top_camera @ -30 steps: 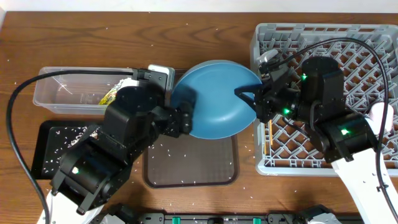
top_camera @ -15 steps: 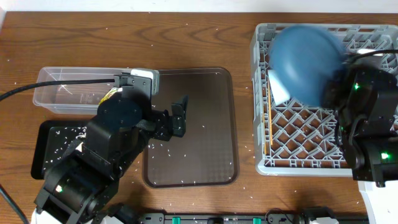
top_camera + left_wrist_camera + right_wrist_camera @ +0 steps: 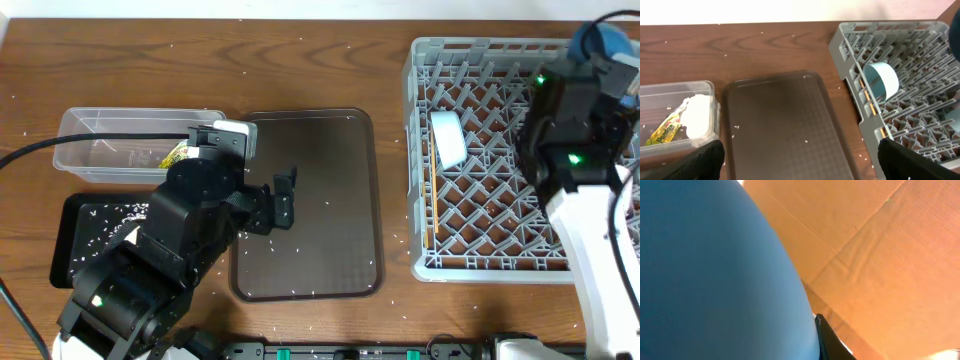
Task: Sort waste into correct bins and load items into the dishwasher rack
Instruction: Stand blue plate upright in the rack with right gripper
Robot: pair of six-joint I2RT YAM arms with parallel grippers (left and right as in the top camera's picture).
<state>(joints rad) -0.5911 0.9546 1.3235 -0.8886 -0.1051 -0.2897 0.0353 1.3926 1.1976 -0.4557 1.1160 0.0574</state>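
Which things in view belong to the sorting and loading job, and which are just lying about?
Job: blue plate, dishwasher rack, light-blue cup in the rack, clear tub holding yellow-green packet and white tissue, black tray, rice grains.
Lying about: brown serving tray, wooden table.

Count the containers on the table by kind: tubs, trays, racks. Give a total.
Tubs: 1, the clear tub
Trays: 2, the black tray and the dark-brown serving tray
Racks: 1, the dishwasher rack
Total: 4
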